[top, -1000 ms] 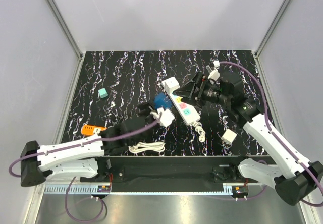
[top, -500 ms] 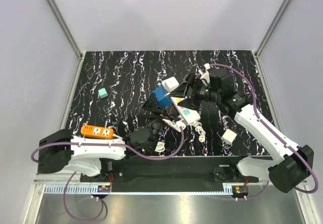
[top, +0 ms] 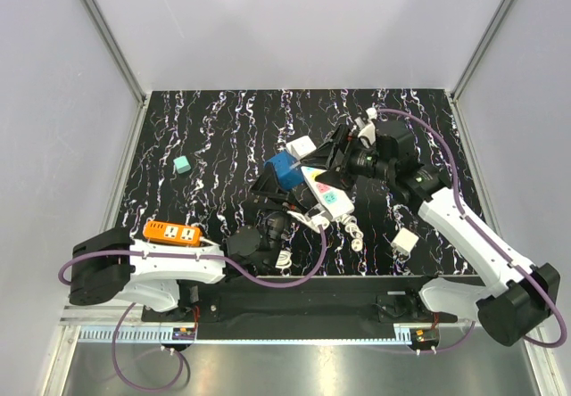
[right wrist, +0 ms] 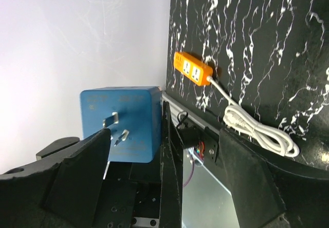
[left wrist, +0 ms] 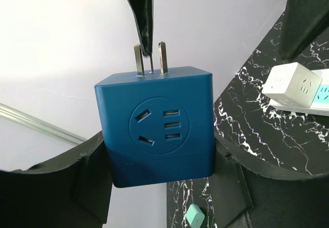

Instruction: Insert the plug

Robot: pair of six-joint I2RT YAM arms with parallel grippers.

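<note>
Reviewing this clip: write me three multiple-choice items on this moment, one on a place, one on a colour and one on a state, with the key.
1. Where does the orange socket block lie on the table?
A) near-left part
B) far-right corner
C) middle of the far edge

2. What colour is the small cube lying alone at the table's left?
A) red
B) pale teal
C) yellow

3. How is the plug placed?
A) lying loose on the table
B) clamped in the left gripper, off the table
C) pushed into the orange block

Key: 1 A, the top view shows it at the near-left edge. 2 B, it shows pale teal against the dark top. 3 B, the left wrist view shows fingers pressed on both its sides, and the right gripper is open beside it.
</note>
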